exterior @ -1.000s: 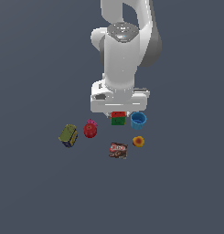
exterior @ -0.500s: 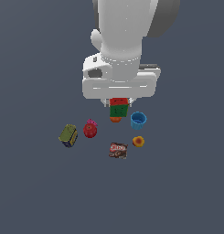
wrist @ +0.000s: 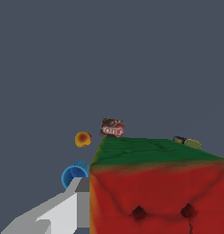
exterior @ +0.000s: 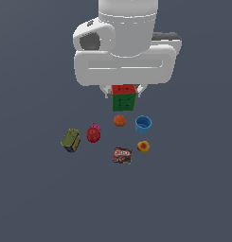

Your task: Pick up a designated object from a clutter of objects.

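Observation:
The red-and-green cube [exterior: 124, 98] hangs under the white hand, held between the fingers of my gripper [exterior: 124, 92] well above the floor. In the wrist view the cube [wrist: 154, 187] fills the near part of the picture, with one grey finger [wrist: 63, 210] pressed against its side. The other items lie below on the floor: an orange ball [exterior: 119, 120], a blue cup [exterior: 143, 124], a red fruit [exterior: 93, 133], an olive-green can [exterior: 70, 140], a brown packet [exterior: 122, 155] and a yellow-orange round piece [exterior: 143, 146].
The grey floor [exterior: 41, 198] stretches around the small group of items. In the wrist view the blue cup [wrist: 74, 175], the yellow-orange piece [wrist: 82, 139], the brown packet [wrist: 112, 128] and the can [wrist: 190, 143] show past the cube.
The hand has risen toward the camera with the cube in it, and the cube has lifted off the floor away from the other items. The other items have not moved.

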`<state>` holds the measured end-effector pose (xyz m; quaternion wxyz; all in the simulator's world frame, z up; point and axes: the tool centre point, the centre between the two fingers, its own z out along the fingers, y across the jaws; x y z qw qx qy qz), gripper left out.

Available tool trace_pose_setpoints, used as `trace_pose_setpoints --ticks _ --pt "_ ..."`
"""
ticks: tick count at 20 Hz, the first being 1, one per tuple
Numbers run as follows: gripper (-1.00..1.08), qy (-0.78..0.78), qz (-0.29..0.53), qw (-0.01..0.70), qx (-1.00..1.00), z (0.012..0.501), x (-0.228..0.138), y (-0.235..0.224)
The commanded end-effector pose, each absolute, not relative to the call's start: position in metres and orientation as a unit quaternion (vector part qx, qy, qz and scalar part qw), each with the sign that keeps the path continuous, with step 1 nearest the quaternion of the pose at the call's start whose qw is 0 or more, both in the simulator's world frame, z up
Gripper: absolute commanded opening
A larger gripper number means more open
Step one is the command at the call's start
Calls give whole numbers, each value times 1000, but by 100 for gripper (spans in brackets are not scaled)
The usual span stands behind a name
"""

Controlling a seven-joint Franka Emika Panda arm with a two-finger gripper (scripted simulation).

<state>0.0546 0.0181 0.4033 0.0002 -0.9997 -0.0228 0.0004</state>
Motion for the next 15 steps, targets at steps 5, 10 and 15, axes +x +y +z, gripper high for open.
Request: trace_pose_setpoints --ticks 5,10,15 --pt "-100 -23 0 0 -1000 430 65 17" --pt "-100 -23 0 0 -1000 440 69 17" --pt "-100 -23 0 0 -1000 443 70 17"
